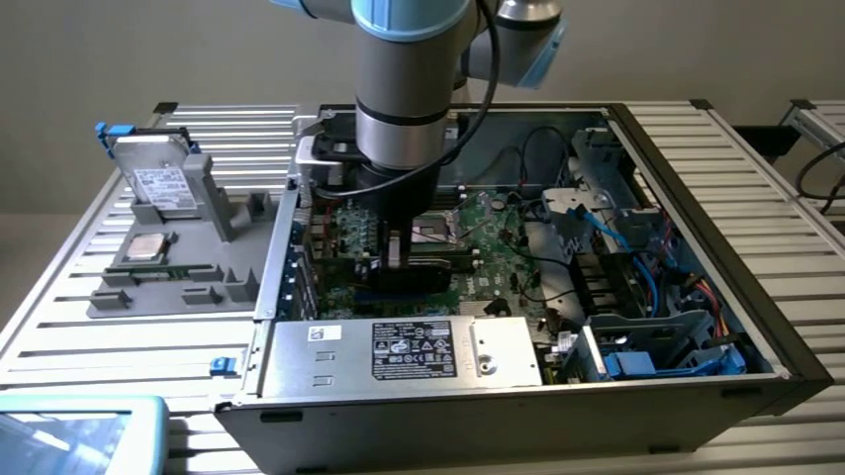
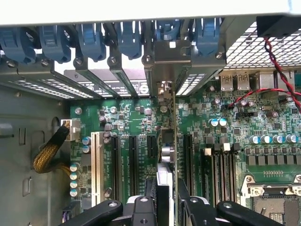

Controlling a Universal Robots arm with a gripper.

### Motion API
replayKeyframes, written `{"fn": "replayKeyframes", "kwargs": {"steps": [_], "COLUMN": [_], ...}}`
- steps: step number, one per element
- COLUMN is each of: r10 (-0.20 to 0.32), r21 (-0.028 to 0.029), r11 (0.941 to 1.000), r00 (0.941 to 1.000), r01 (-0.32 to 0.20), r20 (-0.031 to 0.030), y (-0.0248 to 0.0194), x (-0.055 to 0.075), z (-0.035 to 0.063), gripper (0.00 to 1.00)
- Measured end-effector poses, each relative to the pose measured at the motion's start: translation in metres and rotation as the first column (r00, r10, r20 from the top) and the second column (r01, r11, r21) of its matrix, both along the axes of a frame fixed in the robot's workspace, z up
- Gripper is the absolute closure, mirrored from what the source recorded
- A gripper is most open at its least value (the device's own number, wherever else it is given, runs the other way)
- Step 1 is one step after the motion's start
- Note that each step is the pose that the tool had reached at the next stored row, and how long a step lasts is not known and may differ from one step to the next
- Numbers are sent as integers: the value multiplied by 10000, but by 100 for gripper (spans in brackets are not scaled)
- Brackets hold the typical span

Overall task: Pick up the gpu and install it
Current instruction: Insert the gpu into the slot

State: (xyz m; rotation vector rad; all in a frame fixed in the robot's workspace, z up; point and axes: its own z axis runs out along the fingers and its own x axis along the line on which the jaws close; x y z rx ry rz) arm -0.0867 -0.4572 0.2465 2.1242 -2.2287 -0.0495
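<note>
On the exterior view's left, a grey tray (image 1: pixel 198 297) on the slatted surface (image 1: pixel 53 341) carries an upright hard drive (image 1: pixel 165 183) and a small processor chip (image 1: pixel 148 245). In the middle, the arm reaches down into an open computer case (image 1: pixel 528 416). Its end effector (image 1: pixel 396 255) is closed narrowly on the gpu (image 2: pixel 168 157).

The card is held upright and edge-on over the motherboard (image 2: pixel 136 117), among the long black slots (image 2: pixel 133 162). Its silver bracket (image 2: pixel 170 59) sits at the rear opening. Whether its edge touches a slot cannot be told.

Seating it well likely needs the card kept vertical, lined over one slot, then pressed down evenly. Blue latches (image 2: pixel 89 40) crowd the rear wall. To the right, a red wire (image 2: pixel 277 70) and blue cables (image 1: pixel 634 247) lie apart from the card.
</note>
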Motion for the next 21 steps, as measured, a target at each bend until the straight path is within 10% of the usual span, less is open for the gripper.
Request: {"fn": "replayKeyframes", "kwargs": {"steps": [21], "r10": [19], "r21": [-9], "r11": [10000], "r00": [10000], "r01": [-19], "r20": [2], "y": [14], "x": [0], "z": [-15], "gripper": [72]}}
